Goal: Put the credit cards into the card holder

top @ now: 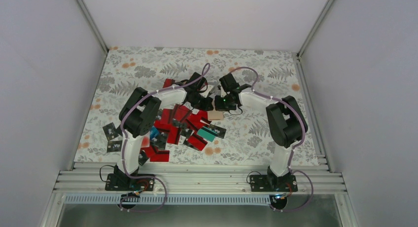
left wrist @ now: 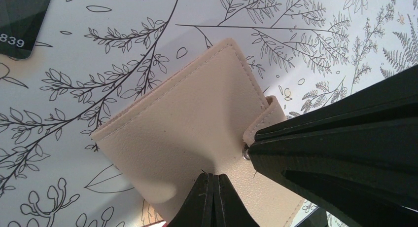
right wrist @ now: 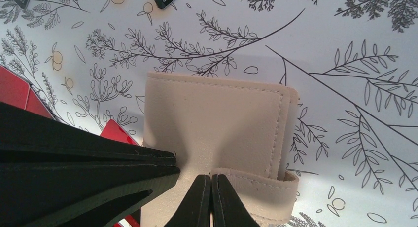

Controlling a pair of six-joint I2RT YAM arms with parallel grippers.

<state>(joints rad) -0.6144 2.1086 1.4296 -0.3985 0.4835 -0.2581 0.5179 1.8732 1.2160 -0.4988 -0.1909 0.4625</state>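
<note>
Your credit cards [top: 172, 126]: red heap, some black, one teal, spread over near-left tabletop [top: 266, 133]. Beyond them, card holder [top: 215, 115]: beige, folded shut, strap over cover (contents hidden), flat at mid-tabletop. left tool [left wrist: 214, 182], right tool [right wrist: 212, 182]: both clenched, left empty, right pinching strap end, tips on card holder cover. Tabletop print: ferns, flowers. White walls [top: 44, 64] around.

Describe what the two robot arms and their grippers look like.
The left arm and right arm have white links, bulky black joints and black bases. A thin purple cable runs along each. The left gripper and right gripper have matte black, ridged fingers tapering to narrow tips. A green light glows near the right wrist.
</note>
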